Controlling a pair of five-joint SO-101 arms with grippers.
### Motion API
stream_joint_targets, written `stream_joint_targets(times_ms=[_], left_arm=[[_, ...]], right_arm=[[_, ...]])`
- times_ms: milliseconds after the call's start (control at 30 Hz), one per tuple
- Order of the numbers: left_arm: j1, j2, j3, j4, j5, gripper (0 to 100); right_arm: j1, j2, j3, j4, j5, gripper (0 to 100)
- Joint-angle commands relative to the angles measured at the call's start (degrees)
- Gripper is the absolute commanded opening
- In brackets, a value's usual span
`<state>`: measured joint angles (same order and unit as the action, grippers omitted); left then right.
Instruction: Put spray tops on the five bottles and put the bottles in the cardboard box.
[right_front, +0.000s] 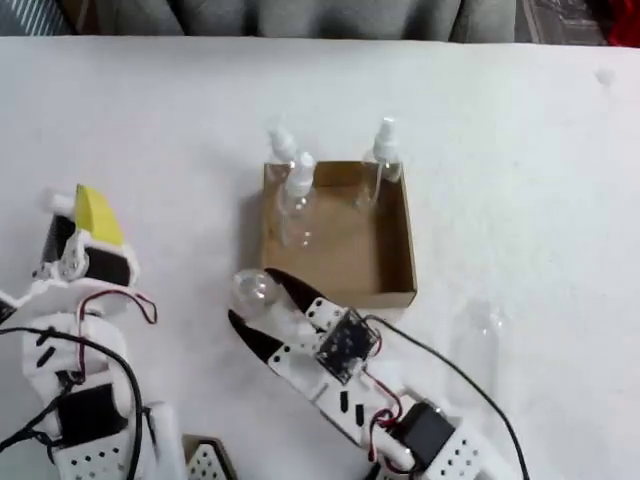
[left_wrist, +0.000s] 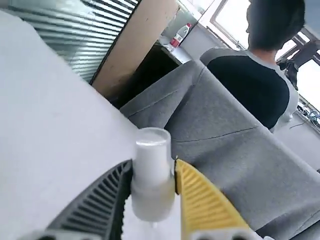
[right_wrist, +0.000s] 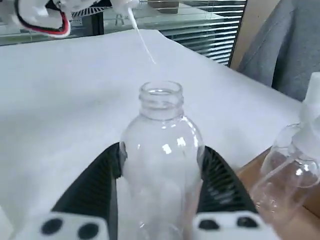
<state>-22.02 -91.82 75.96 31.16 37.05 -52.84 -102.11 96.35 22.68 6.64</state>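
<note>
Capped clear plastic bottles (right_front: 296, 205) stand in the brown cardboard box (right_front: 350, 258). Right jaws pinch an open clear bottle (right_wrist: 161, 145) (just beside the box's corner); left jaws pinch a white spray top (left_wrist: 152, 172).

This looks like an office or a lab room used for robot work. Horizontal window blinds (left_wrist: 95, 30) cover a large window, and a light wooden panel (left_wrist: 142, 45) stands beside them. Behind the panel is a desk (left_wrist: 167, 47) with a plastic drink bottle (left_wrist: 181, 34) on it. Grey upholstered seats (right_front: 300, 18) stand along the white-covered table (right_front: 150, 120), where two small robot arms (right_front: 90, 400) with exposed red and black wires stand.
</note>
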Motion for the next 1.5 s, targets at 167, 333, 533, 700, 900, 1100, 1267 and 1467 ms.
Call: stream_joint_targets(times_ms=[167, 333, 533, 700, 900, 1100, 1267, 1467], left_arm=[[12.53, -1.1, -12.75, 1.05, -21.54, 2], [17.71, -0.92, -25.23, 12.4, -26.99, 2], [21.67, 0.13, -37.1, 18.9, -32.53, 2], [21.67, 9.89, -47.56, 24.0, -32.35, 2], [26.68, 20.44, -62.33, 34.99, -32.44, 2], [31.43, 26.15, -69.27, 41.85, -32.53, 2], [31.43, 26.42, -69.19, 41.49, -32.26, 2], [31.43, 26.77, -69.1, 41.58, -32.26, 2]], right_arm=[[0.04, -0.84, 0.53, 0.4, -0.26, 1.5], [0.04, -0.84, 0.53, 0.57, -0.26, 1.5], [0.04, -0.84, 0.53, 2.07, -0.26, 1.5], [0.04, -0.84, 0.53, 2.07, -0.26, 1.5], [0.04, -0.84, 0.53, 2.15, -0.26, 1.5], [0.04, -0.84, 0.53, 2.15, -0.26, 1.5], [0.04, -0.48, 0.53, 2.24, -0.26, 1.5], [0.04, -0.57, 0.53, 2.24, -0.18, 1.5]])
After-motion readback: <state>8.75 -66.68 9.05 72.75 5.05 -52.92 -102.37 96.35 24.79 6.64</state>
